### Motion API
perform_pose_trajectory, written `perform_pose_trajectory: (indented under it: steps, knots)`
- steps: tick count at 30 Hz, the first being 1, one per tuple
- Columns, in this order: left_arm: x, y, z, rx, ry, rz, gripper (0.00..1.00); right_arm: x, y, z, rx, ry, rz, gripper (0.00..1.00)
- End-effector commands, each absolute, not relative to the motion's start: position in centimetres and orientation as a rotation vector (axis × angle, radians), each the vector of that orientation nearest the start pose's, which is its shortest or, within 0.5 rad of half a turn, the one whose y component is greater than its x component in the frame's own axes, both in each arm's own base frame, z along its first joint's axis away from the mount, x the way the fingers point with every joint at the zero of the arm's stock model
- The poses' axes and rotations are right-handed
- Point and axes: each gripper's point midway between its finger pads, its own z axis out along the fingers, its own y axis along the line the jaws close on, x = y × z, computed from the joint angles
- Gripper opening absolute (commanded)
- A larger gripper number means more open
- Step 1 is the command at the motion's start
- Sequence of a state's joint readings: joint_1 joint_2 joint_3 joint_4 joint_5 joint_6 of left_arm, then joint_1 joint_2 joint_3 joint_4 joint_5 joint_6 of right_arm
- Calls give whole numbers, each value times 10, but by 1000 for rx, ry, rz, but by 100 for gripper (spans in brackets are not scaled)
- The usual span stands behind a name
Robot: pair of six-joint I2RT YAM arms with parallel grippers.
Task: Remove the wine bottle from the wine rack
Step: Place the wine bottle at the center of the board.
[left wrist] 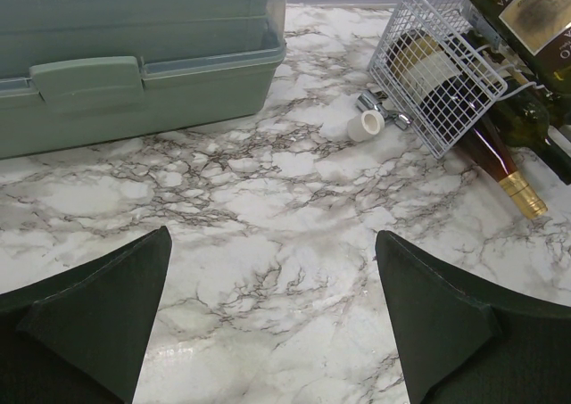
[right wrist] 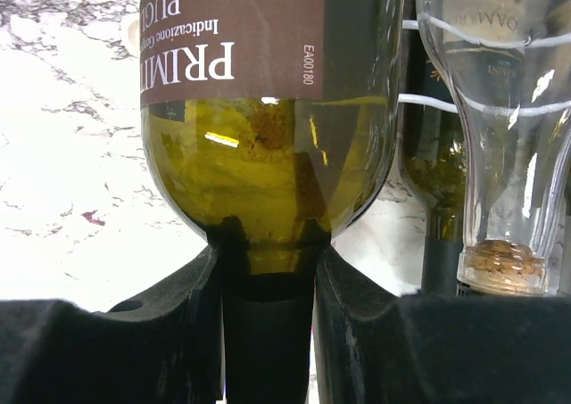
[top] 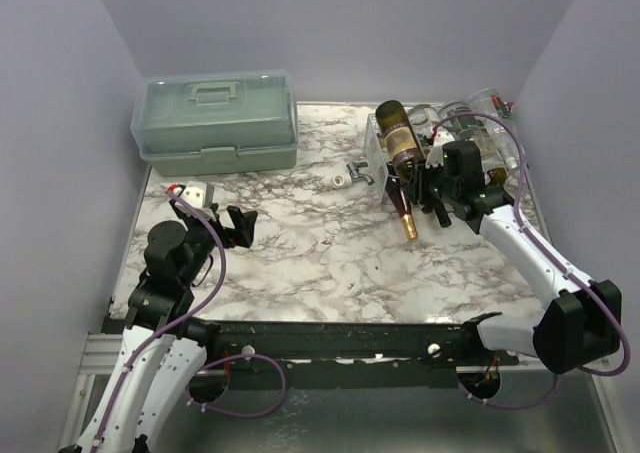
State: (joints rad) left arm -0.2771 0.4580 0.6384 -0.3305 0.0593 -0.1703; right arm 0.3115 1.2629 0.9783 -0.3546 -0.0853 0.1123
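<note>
The white wire wine rack stands at the back right of the marble table and also shows in the left wrist view. My right gripper is shut on the neck of a green wine bottle with a brown label, which tilts up above the rack. In the right wrist view my gripper pinches the neck of this bottle just below its shoulder. A second bottle with a gold foil neck lies in the rack. My left gripper is open and empty over the left of the table.
A pale green toolbox stands at the back left. A small white and metal part lies left of the rack. A clear corked bottle and another dark bottle sit right of the held one.
</note>
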Motion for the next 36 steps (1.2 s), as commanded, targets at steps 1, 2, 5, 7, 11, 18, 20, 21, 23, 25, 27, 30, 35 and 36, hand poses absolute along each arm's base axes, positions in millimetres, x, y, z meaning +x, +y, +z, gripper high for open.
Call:
perform_pose_trajectory:
  steps: [1,2,5,7,11,18,20,21,23,25,27,30,35,36]
  knots:
    - [241,-84,252,140,1729,-364,99,350,142,219,-322,2033,389,0]
    - [241,-85,252,141,1729,-365,99,349,141,221,-325,2027,392,0]
    - [240,-85,252,146,1729,-368,99,346,139,224,-337,2012,396,0]
    - [240,-86,252,151,1726,-373,99,343,140,226,-359,2004,404,0]
    - [238,-94,255,182,1716,-413,99,333,143,231,-435,1990,439,0]
    - [217,-128,270,350,1606,-603,99,315,152,234,-621,1947,505,0]
    - [203,-146,272,495,1538,-681,99,310,155,235,-670,1931,519,0]
    - [193,-158,273,599,1481,-733,99,306,155,235,-694,1925,526,0]
    - [179,-171,272,712,1408,-791,99,300,159,237,-748,1906,544,0]
    - [172,-178,272,761,1366,-792,99,294,162,238,-788,1889,570,0]
    - [166,-184,270,806,1326,-781,99,288,167,237,-833,1878,601,0]
    - [159,-196,265,881,1298,-780,99,279,171,234,-897,1863,635,0]
    - [151,-215,249,1036,1270,-728,99,267,171,233,-1000,1836,640,0]
    - [151,-217,247,1062,1258,-693,99,264,171,234,-1025,1825,638,0]
